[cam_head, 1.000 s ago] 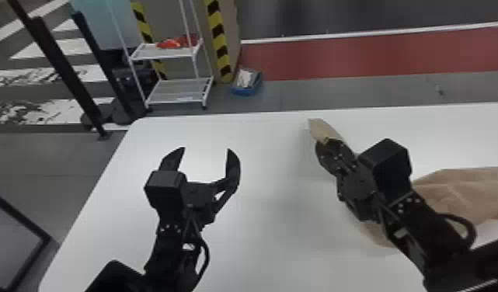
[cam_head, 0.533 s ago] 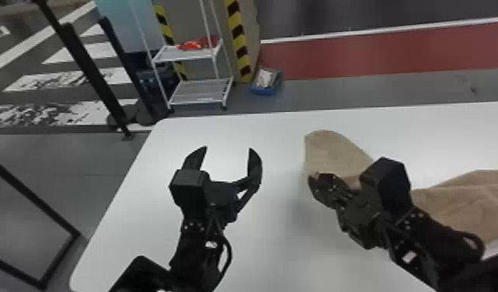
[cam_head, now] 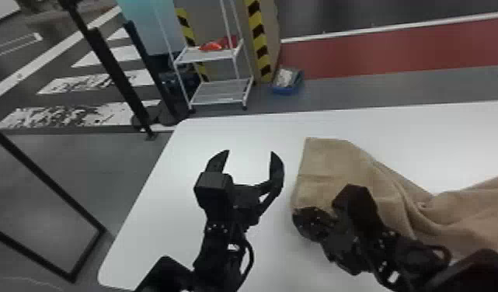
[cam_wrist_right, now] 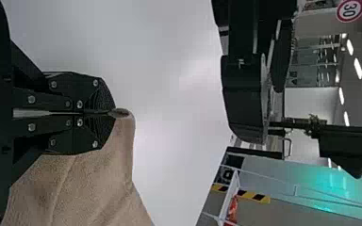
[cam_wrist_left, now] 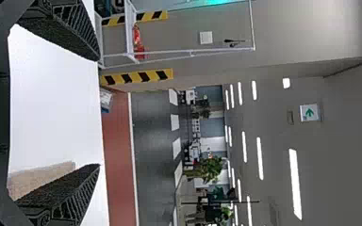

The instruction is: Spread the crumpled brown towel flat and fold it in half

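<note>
The brown towel point(cam_head: 329, 167) lies over the table's right half in the head view, its left part fairly smooth and the rest in folds running to the right edge. My right gripper point(cam_head: 298, 213) is at the towel's near left corner. In the right wrist view the right gripper point(cam_wrist_right: 111, 113) is shut on that corner, and the towel point(cam_wrist_right: 89, 188) hangs from its tips. Left of the towel, my left gripper point(cam_head: 249, 153) stands open above the table with nothing between its fingers. The left wrist view has the left gripper point(cam_wrist_left: 99, 113) wide apart, with some towel point(cam_wrist_left: 37, 179) beyond one finger.
The white table point(cam_head: 150, 229) has its left edge beyond my left arm. Past its far edge stand a white wire shelf point(cam_head: 216, 93) and a blue bin point(cam_head: 286, 81) on the floor. Black posts point(cam_head: 115, 73) rise at the far left.
The towel's left part has opened out from a narrow strip into a broader area. My right gripper has moved nearer the front with the corner. The view has shifted left; the left gripper remains open.
</note>
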`<state>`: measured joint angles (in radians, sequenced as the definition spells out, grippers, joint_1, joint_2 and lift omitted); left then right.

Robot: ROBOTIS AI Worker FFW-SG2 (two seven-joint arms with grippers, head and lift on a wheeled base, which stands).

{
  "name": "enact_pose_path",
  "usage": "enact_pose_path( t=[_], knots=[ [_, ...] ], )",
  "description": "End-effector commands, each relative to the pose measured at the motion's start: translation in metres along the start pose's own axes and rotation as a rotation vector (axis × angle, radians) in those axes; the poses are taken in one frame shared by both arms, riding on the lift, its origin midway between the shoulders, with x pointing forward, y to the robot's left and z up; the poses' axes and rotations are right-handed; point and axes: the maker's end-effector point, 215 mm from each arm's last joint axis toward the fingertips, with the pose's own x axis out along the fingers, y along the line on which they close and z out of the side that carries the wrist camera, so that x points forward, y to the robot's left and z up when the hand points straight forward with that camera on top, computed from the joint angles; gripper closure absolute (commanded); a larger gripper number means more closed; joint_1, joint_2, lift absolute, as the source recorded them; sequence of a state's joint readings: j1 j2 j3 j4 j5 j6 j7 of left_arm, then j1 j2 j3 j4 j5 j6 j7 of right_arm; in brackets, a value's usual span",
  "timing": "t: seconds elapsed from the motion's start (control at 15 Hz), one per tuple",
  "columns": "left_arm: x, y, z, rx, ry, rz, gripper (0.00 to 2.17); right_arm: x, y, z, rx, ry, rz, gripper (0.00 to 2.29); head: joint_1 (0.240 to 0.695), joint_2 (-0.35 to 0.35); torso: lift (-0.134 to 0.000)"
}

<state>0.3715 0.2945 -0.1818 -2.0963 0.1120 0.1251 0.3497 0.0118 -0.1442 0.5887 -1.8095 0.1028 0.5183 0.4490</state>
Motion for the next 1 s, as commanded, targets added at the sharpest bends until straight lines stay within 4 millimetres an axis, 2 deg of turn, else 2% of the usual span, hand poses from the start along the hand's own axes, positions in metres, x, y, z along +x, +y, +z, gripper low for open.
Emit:
enact_pose_path(
  t=[0.0,0.07,0.33,0.47,0.53,0.6,0.87,0.93],
  knots=[
    [0.000,0.000,-0.002,0.000,0.003,0.000,0.07,-0.007,0.003,-0.004,0.026,-0.010,0.015,0.21,0.695,0.350,-0.125],
    [0.000,-0.001,0.000,-0.001,0.001,-0.005,0.07,-0.015,0.001,0.002,0.035,-0.031,0.011,0.06,0.695,0.350,-0.125],
    [0.001,-0.003,0.003,-0.003,-0.005,-0.007,0.07,-0.067,-0.028,0.029,0.062,-0.150,-0.058,0.06,0.695,0.350,-0.125],
    [0.001,-0.003,0.002,0.000,-0.005,-0.010,0.07,-0.105,-0.054,0.049,0.035,-0.233,-0.132,0.07,0.695,0.342,-0.125],
    [0.001,-0.003,0.002,0.001,-0.003,-0.010,0.07,-0.125,-0.072,0.054,0.016,-0.263,-0.183,0.07,0.695,0.309,-0.125],
    [0.001,-0.003,0.002,0.001,-0.003,-0.010,0.07,-0.147,-0.092,0.055,0.017,-0.291,-0.230,0.07,0.695,0.288,-0.125],
    [0.001,-0.003,-0.003,0.003,0.005,-0.010,0.07,-0.224,-0.161,0.033,0.060,-0.372,-0.405,0.09,0.695,0.194,-0.125],
    [0.001,-0.003,-0.004,0.003,0.007,-0.010,0.07,-0.246,-0.177,0.025,0.063,-0.395,-0.456,0.09,0.695,0.142,-0.125]
  ],
)
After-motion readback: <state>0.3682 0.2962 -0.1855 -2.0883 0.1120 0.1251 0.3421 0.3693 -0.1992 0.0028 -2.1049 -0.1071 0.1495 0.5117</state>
